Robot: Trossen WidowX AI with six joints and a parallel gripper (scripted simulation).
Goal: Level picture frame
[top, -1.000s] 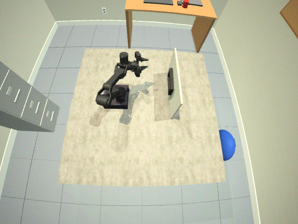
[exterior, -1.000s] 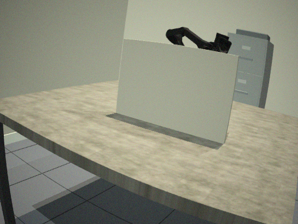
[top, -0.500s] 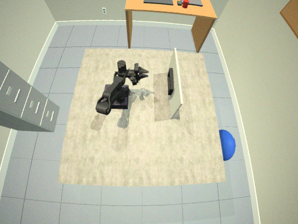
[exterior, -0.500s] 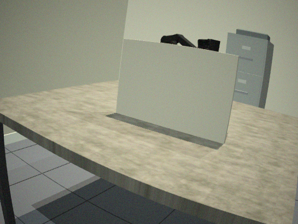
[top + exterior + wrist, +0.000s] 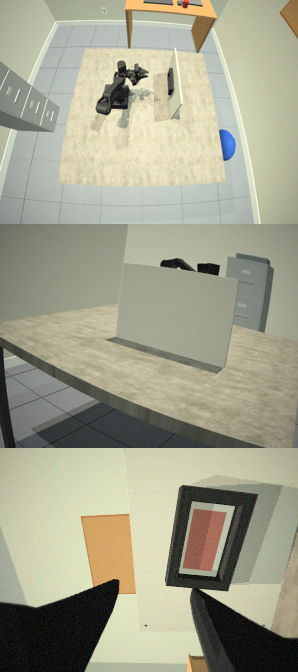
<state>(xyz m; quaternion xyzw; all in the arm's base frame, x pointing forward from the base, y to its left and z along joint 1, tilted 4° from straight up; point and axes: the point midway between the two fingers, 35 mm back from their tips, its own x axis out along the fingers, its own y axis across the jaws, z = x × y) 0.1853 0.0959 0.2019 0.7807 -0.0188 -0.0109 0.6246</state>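
The dark picture frame (image 5: pixel 171 82) (image 5: pixel 177 538) hangs on the white panel (image 5: pixel 173 107) (image 5: pixel 177 314) (image 5: pixel 150 548), around a red picture. The wrist view is turned sideways, with the panel's top edge at left. There the frame is tilted against that edge: its end at the bottom of the view, toward the desk, is the higher one. The gripper (image 5: pixel 148 74) (image 5: pixel 156 587) is open and empty, short of the panel, level with the frame's desk-side end. One fingertip overlaps that end in the wrist view, but the top view shows a gap. Screw and notched strip are hidden.
The panel stands on the mottled table (image 5: pixel 142 158) (image 5: pixel 95 352) and hides most of the arm in the exterior view. An orange desk (image 5: pixel 169 12) stands beyond the table, a grey cabinet (image 5: pixel 24 109) (image 5: pixel 246 289) at left in the top view, and a blue ball (image 5: pixel 227 145) at right.
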